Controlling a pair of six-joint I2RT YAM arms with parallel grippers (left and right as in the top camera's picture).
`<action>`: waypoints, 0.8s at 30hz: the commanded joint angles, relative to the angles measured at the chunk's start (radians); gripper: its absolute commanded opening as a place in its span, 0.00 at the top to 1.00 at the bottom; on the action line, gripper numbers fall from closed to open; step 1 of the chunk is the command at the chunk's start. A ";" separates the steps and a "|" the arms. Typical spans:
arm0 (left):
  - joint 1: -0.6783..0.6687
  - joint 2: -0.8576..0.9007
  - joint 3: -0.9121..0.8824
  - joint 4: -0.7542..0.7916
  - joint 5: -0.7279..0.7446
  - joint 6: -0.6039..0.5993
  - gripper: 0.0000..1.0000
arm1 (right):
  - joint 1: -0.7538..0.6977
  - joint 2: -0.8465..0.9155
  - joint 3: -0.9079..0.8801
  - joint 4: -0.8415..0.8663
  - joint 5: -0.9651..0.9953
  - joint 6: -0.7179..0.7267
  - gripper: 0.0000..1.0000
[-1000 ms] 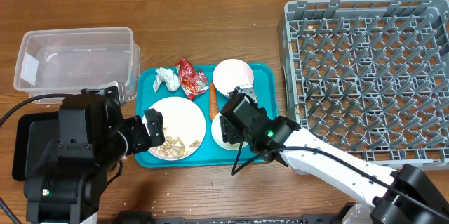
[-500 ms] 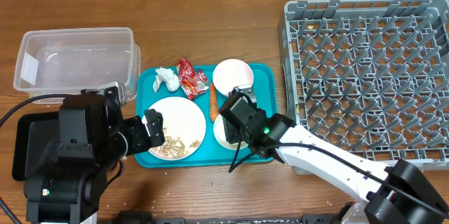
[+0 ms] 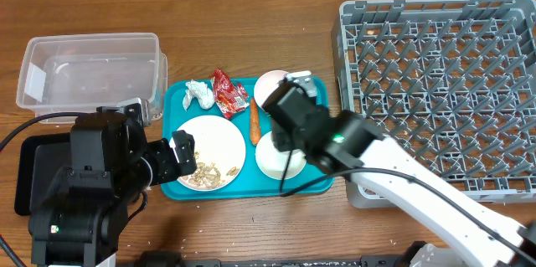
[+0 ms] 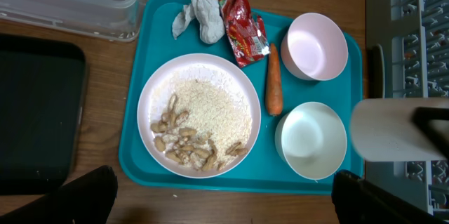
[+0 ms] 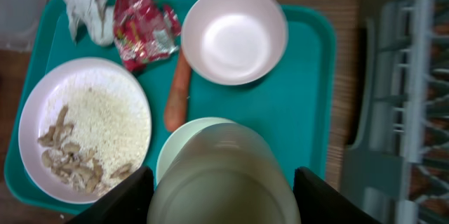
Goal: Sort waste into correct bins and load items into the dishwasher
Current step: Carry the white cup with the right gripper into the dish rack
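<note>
Though the right gripper [image 5: 224, 199] clamps a white cup [image 5: 223, 168] above the teal tray [image 5: 309, 112] — left gripper [image 4: 224, 197] gaping over the plate [image 4: 149, 108] — the dish rack [image 3: 435, 91] at three o'clock looks empty, tissue [image 4: 200, 6], wrapper [image 4: 242, 24], carrot [image 4: 273, 80] unsorted

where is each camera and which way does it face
Overhead: above the table, facing straight down on teal tray and dish rack; left arm, right arm show.
Left wrist: on left arm, facing down at tray; open left end effector at bottom.
Right wrist: on right arm, facing down; right end effector holds white bowl.
Shared: plate, carrot.
</note>
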 commanded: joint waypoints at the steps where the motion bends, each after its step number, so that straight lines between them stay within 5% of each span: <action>1: 0.005 0.002 0.021 0.003 -0.014 -0.013 0.00 | -0.093 -0.098 0.031 -0.045 0.035 0.016 0.54; 15: 0.005 0.002 0.021 0.003 -0.014 -0.013 0.00 | -0.636 -0.173 -0.012 -0.199 0.003 -0.059 0.53; 24: 0.005 0.002 0.021 0.004 -0.014 -0.013 0.00 | -0.706 -0.071 -0.029 -0.076 -0.212 -0.183 0.53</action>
